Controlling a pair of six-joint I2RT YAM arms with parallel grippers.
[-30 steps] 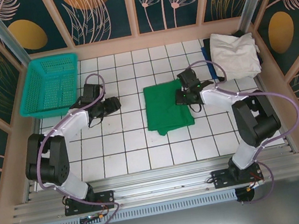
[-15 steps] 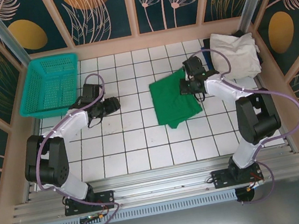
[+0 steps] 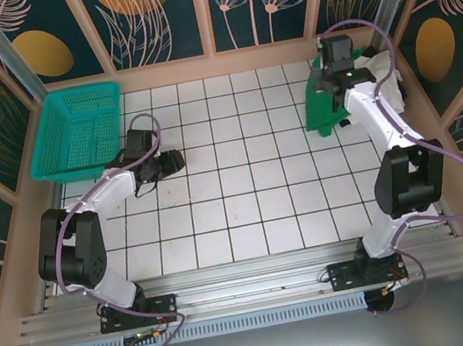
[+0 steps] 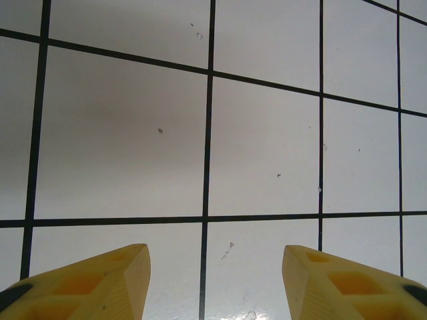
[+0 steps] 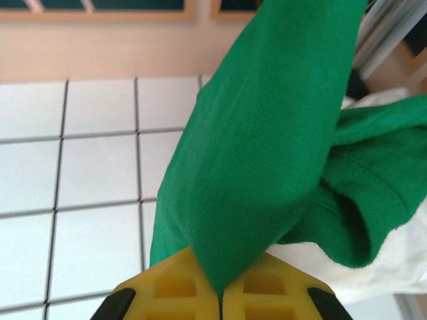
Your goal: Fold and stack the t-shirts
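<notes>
At the far right corner of the desk (image 3: 240,225), my top camera shows the green t-shirt (image 3: 319,107) hanging from the right jaws, beside the off-white t-shirt (image 3: 393,79). On the left wrist, I see the left jaws half apart over bare desk, holding nothing. On the right wrist, the right jaws are pinched shut on green cloth.

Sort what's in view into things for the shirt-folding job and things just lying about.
Job:
- green t-shirt, pinched in the shut right tool
- off-white t-shirt, in the far right corner

Lying about:
- teal mesh basket, far left
</notes>
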